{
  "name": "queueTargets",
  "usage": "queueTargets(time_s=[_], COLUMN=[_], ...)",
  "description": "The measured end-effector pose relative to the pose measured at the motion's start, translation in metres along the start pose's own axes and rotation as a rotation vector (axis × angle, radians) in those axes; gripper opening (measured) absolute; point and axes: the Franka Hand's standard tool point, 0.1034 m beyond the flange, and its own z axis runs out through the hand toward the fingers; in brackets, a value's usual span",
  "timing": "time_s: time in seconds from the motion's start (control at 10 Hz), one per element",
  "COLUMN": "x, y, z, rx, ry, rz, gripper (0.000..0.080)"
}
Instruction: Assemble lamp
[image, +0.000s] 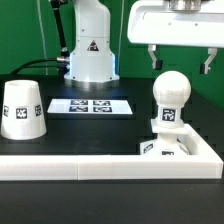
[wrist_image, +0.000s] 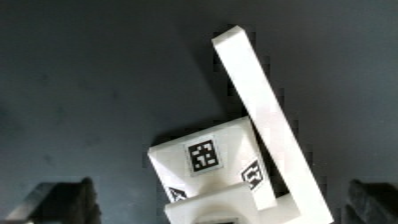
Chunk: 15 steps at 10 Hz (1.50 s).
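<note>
The round bulb (image: 172, 92) stands upright on the flat square base (image: 160, 148), which lies in the corner of the border rail at the exterior view's right. My gripper (image: 180, 67) hangs open and empty just above the bulb, one finger to each side. The cone shade (image: 22, 108) stands alone, wide end down, at the exterior view's left. In the wrist view the tagged base (wrist_image: 206, 156) lies below my gripper (wrist_image: 217, 206). The base shows between my dark fingertips (wrist_image: 61, 200).
The long white border rail (image: 90, 166) runs along the front and up the exterior view's right, and shows in the wrist view (wrist_image: 260, 100). The marker board (image: 92, 105) lies mid-table. The white robot pedestal (image: 90, 50) stands at the back.
</note>
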Motion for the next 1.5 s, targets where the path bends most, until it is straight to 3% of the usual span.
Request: queueTargets(time_s=[0.2, 0.3, 0.6, 0.7, 0.8, 1.3, 1.4, 1.5], x=[0.003, 0.01, 0.037, 0.046, 0.053, 0.066, 0.069, 0.076], y=[0.004, 0.014, 0.084, 0.108, 0.124, 0.151, 0.161, 0.183], z=[0.0, 0.001, 0.011, 0.014, 0.015, 0.016, 0.015, 0.014], rx=[-0.002, -0.002, 0.006, -0.004, -0.011, -0.014, -0.017, -0.02], ry=[0.0, 0.005, 0.055, 0.056, 0.055, 0.054, 0.05, 0.047], rz=[-0.007, -0.05, -0.275, -0.315, -0.313, -0.305, -0.318, -0.306], gripper=[0.0698, 0.0698, 0.0698, 0.0698, 0.0698, 0.0698, 0.0698, 0.0698])
